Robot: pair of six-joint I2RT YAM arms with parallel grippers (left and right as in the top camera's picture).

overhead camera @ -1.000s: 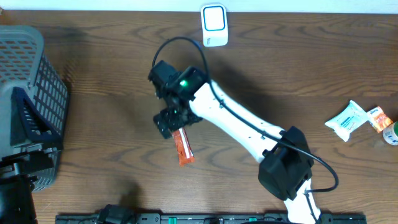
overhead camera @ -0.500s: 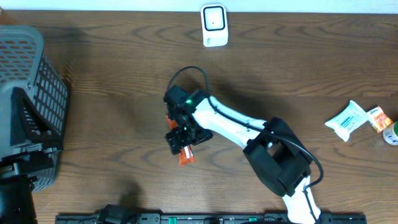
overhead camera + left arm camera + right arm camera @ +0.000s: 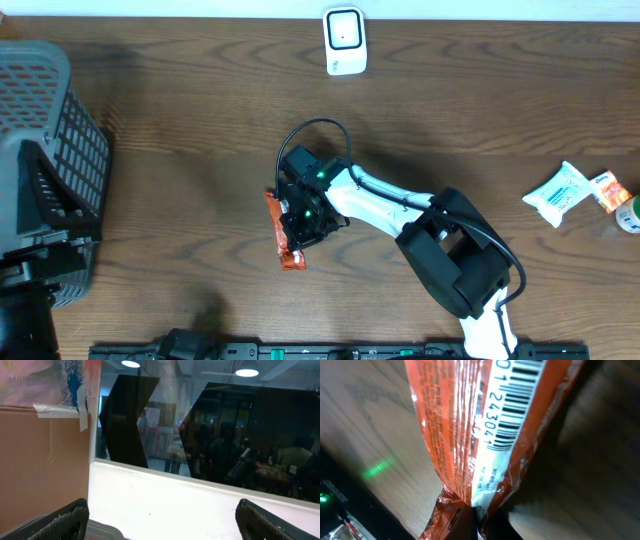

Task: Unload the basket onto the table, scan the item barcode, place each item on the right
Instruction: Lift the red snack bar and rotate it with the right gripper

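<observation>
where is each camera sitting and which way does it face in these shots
Overhead: fixed above the table, looking straight down; shows the right arm over the orange packet, white scanner at the far edge.
Left wrist: on the left hand, facing out level at a dark window, not the table; its two fingers show wide apart.
Right wrist: on the right hand, close on the packet's barcode; the hand is shut on the packet.
Shared: overhead and right wrist both show the packet and wood table.
</observation>
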